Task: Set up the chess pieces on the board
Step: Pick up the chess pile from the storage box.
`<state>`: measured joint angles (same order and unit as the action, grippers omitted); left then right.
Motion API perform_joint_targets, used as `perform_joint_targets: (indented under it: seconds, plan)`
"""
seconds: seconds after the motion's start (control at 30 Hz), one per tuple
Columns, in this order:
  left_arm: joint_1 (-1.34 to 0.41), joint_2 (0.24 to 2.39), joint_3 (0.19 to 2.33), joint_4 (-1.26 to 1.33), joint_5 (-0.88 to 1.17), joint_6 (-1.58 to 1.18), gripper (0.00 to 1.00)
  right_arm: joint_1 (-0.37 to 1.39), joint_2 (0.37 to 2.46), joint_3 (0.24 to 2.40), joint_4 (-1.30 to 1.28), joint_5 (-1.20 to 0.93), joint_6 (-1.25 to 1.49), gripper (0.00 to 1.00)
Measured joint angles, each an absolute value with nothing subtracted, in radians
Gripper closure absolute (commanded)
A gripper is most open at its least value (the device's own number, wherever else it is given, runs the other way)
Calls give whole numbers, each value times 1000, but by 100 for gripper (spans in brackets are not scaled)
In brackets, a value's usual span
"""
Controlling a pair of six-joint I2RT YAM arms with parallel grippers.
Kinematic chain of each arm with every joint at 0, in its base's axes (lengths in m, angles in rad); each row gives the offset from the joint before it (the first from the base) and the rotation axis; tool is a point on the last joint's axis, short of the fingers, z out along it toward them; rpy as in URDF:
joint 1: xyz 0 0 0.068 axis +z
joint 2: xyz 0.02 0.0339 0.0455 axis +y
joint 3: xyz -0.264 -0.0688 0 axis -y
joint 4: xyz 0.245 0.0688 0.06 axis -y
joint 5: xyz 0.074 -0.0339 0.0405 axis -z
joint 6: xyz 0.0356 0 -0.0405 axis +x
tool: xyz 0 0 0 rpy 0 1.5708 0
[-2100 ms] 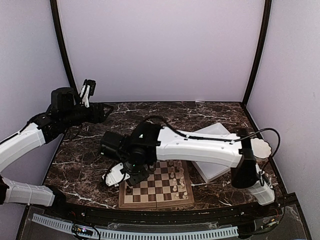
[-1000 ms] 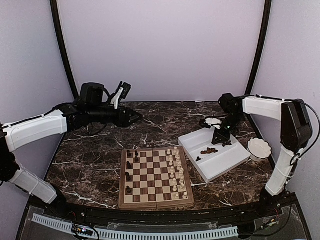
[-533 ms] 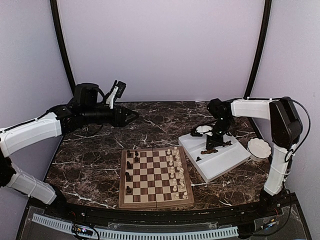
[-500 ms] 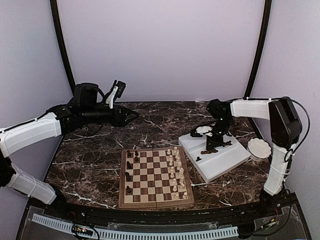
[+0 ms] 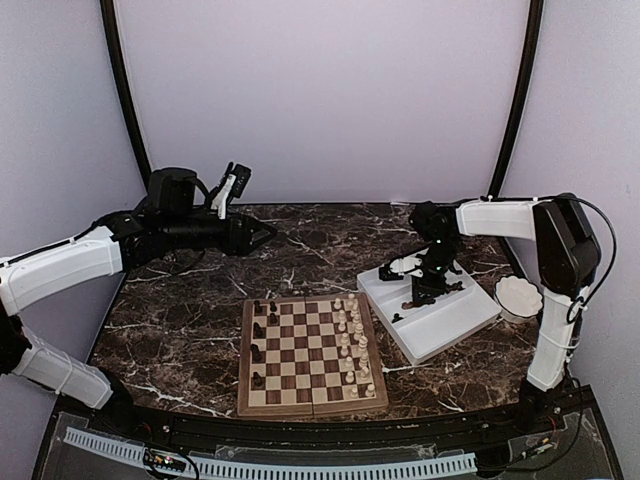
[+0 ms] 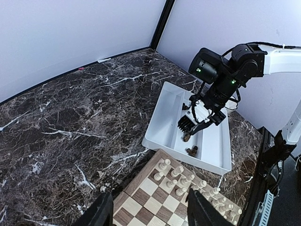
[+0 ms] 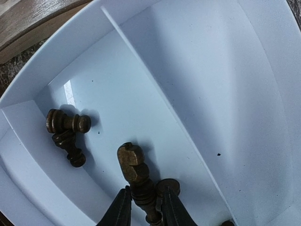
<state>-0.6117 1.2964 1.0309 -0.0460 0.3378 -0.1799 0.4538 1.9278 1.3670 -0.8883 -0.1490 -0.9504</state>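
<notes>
Two robot arms share a marbled surface (image 5: 180, 300) where the board (image 5: 305, 370) lies near the front edge, a few dark chess pieces (image 5: 257, 352) standing along its left side and cream pieces (image 5: 350, 345) lined up on its right. The right gripper (image 7: 143, 207) reaches into the white tray (image 7: 211, 94) just beside the board. Its jaws are drawn narrow on either side of one dark piece (image 7: 135, 172) that lies on its side; whether they truly pinch it cannot be told from the wrist view. A neighbouring piece (image 7: 168, 187) rests against the same spot, and two more (image 7: 66, 127) lie tangled in the compartment's corner. The left gripper (image 6: 150, 212) hangs wide and empty above the far left of the surface, well apart from the tray.

The pick looks to call for a square close on the stem alone, without catching the neighbour. A straight lift clear of the tray wall should come before any swing towards the board. A piece taken lying flat will likely need righting to stand on its square.
</notes>
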Motion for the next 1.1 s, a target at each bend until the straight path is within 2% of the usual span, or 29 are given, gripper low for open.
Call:
perform_joint_targets:
  seconds: [0.37, 0.67, 0.73, 0.9, 1.1]
  plan:
    - [-612, 1296, 1015, -37, 334, -180, 44, 458, 1928, 1379, -934, -118, -987, 75]
    - [-612, 1297, 1008, -31, 332, -180, 44, 458, 1965, 1371, -927, -99, -994, 66]
    - [-612, 1303, 1008, -27, 333, -180, 44, 458, 1972, 1365, -917, -97, -994, 70]
    - [-612, 1360, 1028, 0, 340, -192, 44, 458, 1968, 1358, -895, -93, -986, 86]
    - [-626, 1462, 1081, 80, 356, -263, 44, 458, 1924, 1315, -868, -119, -967, 94]
